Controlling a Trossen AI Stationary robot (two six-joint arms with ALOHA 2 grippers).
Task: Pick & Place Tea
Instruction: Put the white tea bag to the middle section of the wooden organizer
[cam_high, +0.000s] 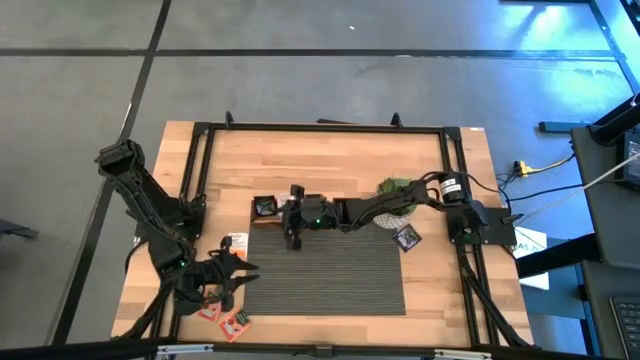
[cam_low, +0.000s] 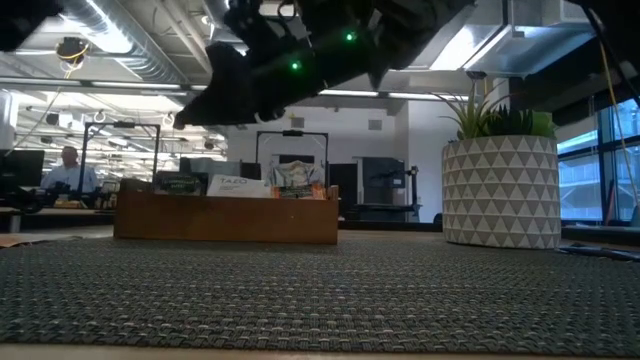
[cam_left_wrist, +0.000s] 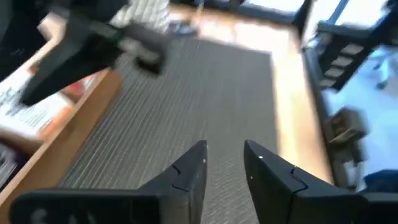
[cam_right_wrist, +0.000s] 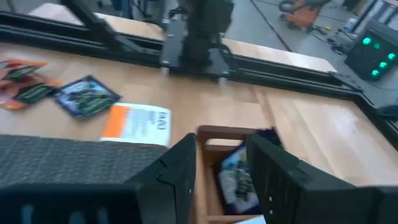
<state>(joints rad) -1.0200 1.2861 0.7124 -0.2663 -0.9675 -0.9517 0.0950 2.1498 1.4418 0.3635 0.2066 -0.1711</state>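
Note:
The tea lies in several places. A white-and-orange sachet (cam_right_wrist: 134, 123), a dark one (cam_right_wrist: 87, 96) and orange-red ones (cam_right_wrist: 22, 81) lie flat on the wood at the table's near left. Another dark sachet (cam_high: 407, 237) lies at the mat's right edge. More sachets (cam_right_wrist: 239, 177) sit in the wooden tray (cam_high: 255, 222). My right gripper (cam_right_wrist: 221, 168) hangs open above the tray's left end compartment, holding nothing. My left gripper (cam_left_wrist: 224, 165) is open above the grey mat's near left part (cam_high: 235, 272), also holding nothing.
A potted green plant (cam_low: 500, 190) stands to the right of the tray. The grey ribbed mat (cam_high: 330, 270) covers the table's middle. A black frame (cam_high: 200, 150) runs round the table's edges. Two orange-red sachets (cam_high: 222, 317) lie by the near left corner.

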